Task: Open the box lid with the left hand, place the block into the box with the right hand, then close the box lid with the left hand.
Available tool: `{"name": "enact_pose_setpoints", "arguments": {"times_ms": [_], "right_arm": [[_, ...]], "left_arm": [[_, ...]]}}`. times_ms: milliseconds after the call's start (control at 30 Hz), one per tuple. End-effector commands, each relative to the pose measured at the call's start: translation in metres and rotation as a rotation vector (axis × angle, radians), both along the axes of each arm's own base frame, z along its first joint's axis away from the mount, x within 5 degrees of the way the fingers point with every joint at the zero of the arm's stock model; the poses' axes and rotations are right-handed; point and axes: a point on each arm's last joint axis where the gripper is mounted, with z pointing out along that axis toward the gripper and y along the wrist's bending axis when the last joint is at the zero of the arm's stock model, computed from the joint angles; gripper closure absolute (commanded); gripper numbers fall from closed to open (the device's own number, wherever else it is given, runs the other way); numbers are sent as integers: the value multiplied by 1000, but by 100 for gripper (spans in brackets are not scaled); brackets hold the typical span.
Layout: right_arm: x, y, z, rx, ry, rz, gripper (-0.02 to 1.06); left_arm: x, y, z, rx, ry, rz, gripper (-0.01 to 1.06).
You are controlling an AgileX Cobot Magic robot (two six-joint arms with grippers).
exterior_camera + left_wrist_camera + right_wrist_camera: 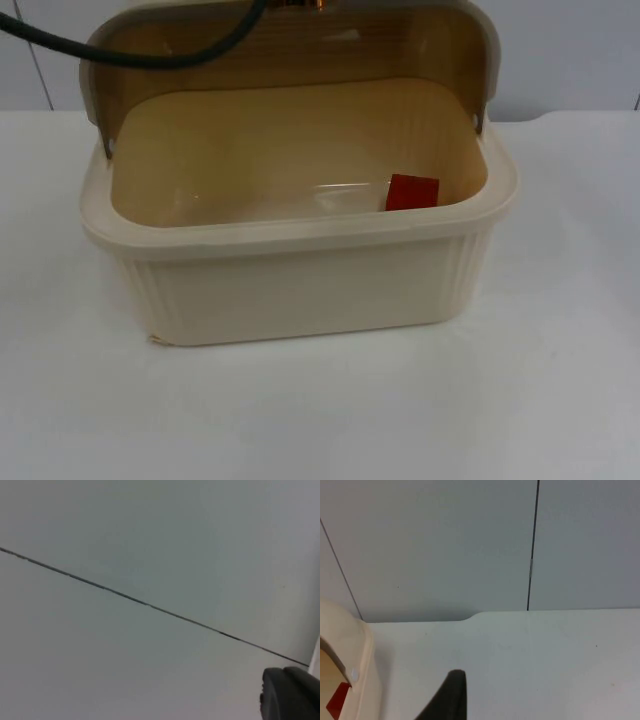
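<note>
A cream ribbed plastic box (300, 290) stood on the white table (560, 380), lid (290, 50) raised, with a small red block (412, 192) inside; the left gripper was shut and the right one open.

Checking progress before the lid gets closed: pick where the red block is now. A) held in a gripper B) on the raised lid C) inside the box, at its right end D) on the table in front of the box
C: the red block lies inside the open box, at its right end under the raised lid.
</note>
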Motion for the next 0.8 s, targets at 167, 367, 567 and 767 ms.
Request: {"name": "enact_pose_setpoints", "arguments": {"times_ms": [167, 367, 567, 767], "right_arm": [[-1, -1, 2, 2, -15, -10, 1], [1, -1, 1, 2, -10, -4, 1], [3, -1, 0, 3, -9, -5, 1], [3, -1, 0, 3, -4, -4, 1]], "left_arm": [[6, -3, -10, -11, 68, 25, 105], [13, -6, -16, -25, 189, 62, 105], [15, -15, -15, -124, 477, -99, 105], [29, -10, -10, -141, 358, -33, 105]]}}
